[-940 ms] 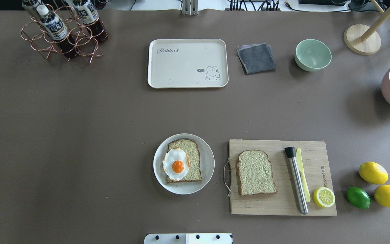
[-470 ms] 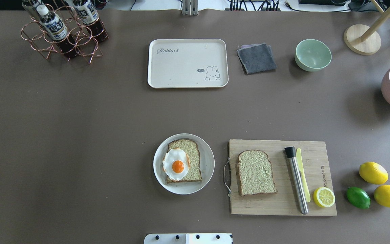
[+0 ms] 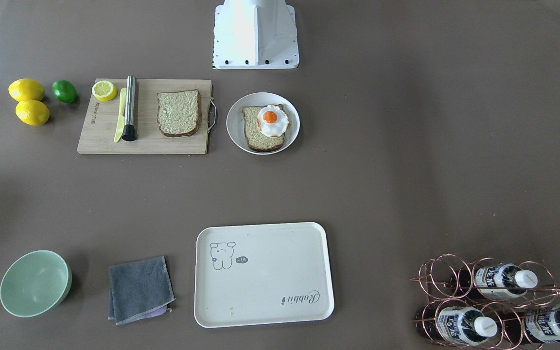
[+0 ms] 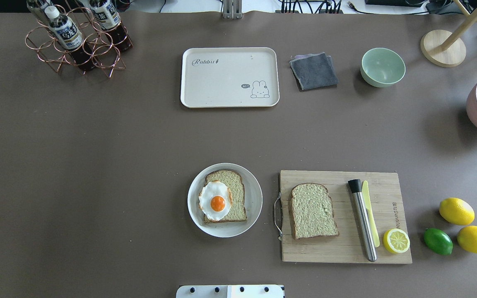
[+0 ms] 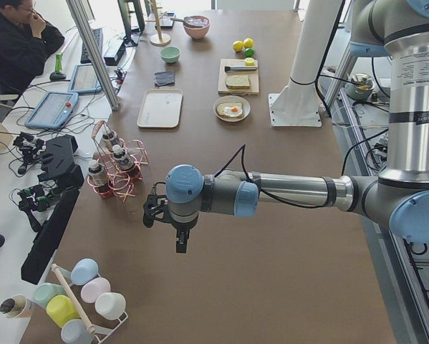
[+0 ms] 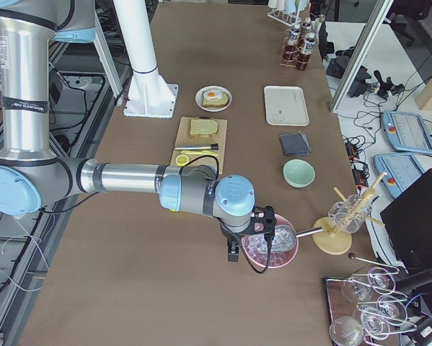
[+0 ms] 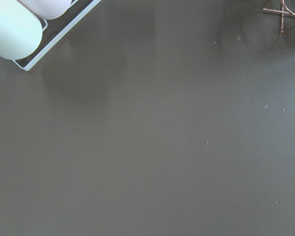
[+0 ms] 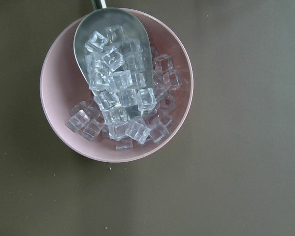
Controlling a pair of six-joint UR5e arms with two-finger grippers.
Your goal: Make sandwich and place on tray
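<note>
Bottom bread slice (image 4: pixel 237 194) is found on round plate (image 4: pixel 255 207), fried egg (image 4: pixel 215 201) laid on it. Beside it, second slice (image 4: pixel 313 211) is laid flat on cutting board (image 4: pixel 346 248). Cream tray (image 4: pixel 222 78) is set well apart across worktop (image 4: pixel 97 165), not yet loaded.

Bread is judged light, soft and easily crushed; best taken at crust edges. Egg is judged slippery.

Opening of left pincer (image 5: pixel 180 244) and right pincer (image 6: pixel 233 254) cannot be told.

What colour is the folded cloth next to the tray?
The cloth is dark grey, with a purple layer peeking out beneath; the front-facing view shows it best.
</note>
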